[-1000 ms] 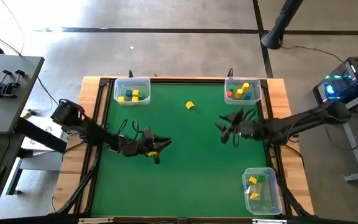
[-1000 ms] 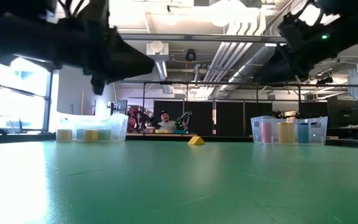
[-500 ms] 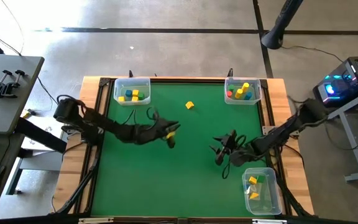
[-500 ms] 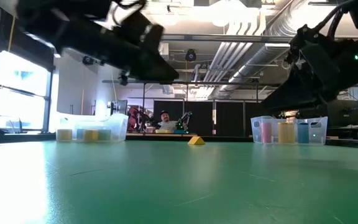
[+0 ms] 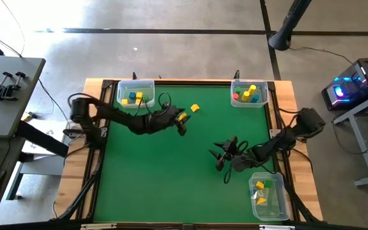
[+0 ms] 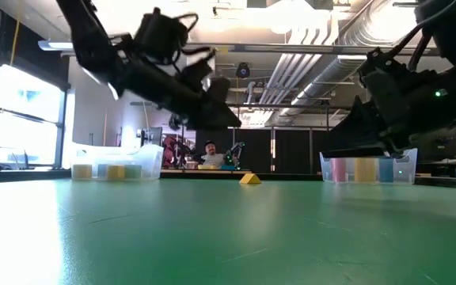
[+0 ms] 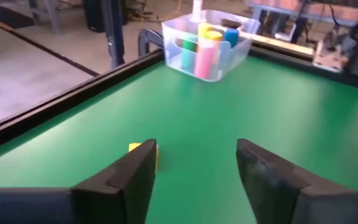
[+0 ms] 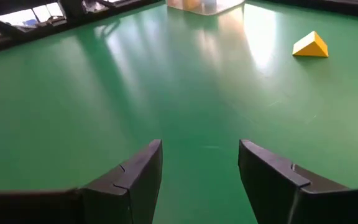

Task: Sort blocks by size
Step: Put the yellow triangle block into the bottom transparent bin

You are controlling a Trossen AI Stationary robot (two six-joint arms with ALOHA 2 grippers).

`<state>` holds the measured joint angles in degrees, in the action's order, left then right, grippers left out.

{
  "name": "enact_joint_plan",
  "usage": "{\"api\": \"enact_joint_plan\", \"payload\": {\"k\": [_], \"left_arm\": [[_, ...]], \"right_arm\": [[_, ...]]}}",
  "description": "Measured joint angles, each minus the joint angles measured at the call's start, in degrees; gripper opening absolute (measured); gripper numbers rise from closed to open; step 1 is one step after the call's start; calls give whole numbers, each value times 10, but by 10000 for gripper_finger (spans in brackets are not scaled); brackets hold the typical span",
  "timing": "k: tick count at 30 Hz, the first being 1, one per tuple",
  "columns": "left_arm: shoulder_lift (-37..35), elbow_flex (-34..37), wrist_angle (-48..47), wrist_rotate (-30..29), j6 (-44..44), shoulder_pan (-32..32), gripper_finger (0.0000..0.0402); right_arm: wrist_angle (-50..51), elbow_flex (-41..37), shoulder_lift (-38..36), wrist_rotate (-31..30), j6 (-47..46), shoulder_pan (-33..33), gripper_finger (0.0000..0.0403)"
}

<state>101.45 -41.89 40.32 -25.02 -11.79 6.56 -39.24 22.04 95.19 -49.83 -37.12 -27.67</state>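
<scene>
The left gripper (image 5: 183, 121), jaws spread and empty, partly hides the yellow wedge block (image 7: 144, 151) (orientation unclear); the right gripper (image 5: 221, 156) hangs open too.

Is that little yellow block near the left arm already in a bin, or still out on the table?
Out. The yellow block lies alone on the green mat, between the two far bins, just ahead of the left gripper.

Both arms' jaws apart, empty.
</scene>
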Motion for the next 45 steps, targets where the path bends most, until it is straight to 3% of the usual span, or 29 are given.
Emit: {"api": "enact_joint_plan", "payload": {"k": [7,13,17,23,29,45], "left_arm": [[102,-46,54,25,5,29,254],[185,-120,29,39,20,41,279],[217,-158,-7,16,20,48,282],[226,-193,-66,-48,36,57,282],[225,-213,-93,23,26,88,282],[225,-212,-112,21,29,88,247]], "right_arm": [[-10,0,8,4,1,11,201],[-19,0,8,6,14,11,201],[-21,0,8,8,15,11,201],[-21,0,8,8,16,11,201],[-21,0,8,8,15,11,201],[-20,0,8,8,16,11,201]]}}
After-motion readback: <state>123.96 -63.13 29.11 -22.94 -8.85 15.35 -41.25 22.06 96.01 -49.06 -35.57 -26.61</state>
